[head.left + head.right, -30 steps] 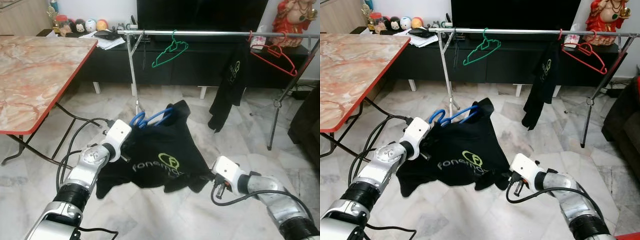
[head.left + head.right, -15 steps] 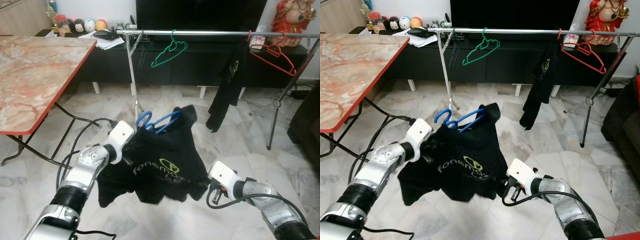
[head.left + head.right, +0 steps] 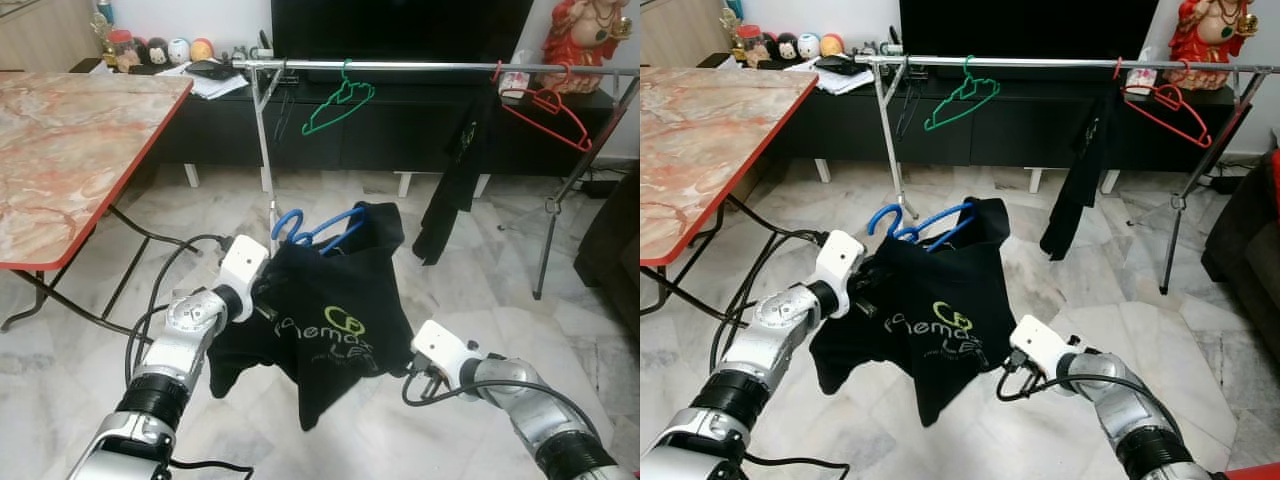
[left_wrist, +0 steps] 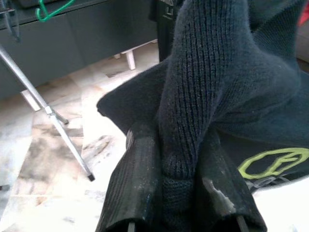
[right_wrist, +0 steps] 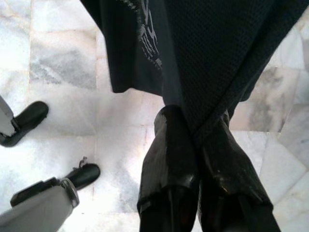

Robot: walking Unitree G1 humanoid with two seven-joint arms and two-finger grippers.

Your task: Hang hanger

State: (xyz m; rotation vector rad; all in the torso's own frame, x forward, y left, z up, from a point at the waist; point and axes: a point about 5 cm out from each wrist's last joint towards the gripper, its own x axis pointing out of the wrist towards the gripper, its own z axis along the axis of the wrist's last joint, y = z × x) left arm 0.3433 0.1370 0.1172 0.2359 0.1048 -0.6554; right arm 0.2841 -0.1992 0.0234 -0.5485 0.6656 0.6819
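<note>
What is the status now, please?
Left gripper and right gripper shut on black shirt. Blue hanger inside shirt, below rail.

Blue hanger [image 3: 318, 228] mostly under shirt [image 3: 340, 320]

Black shirt [image 3: 330, 300], green logo; blue hanger [image 3: 318, 228].

Five hangers: one blue hanger [image 3: 315, 228], one green hanger [image 3: 340, 100], two red hangers, one black hanger. Two black shirts: a held shirt [image 3: 335, 320] and a hanging shirt [image 3: 455, 180]. One rail [image 3: 420, 67]. One tabletop [image 3: 70, 140]. Two claws: left claw [image 4: 176, 193], right claw [image 5: 195, 162].
</note>
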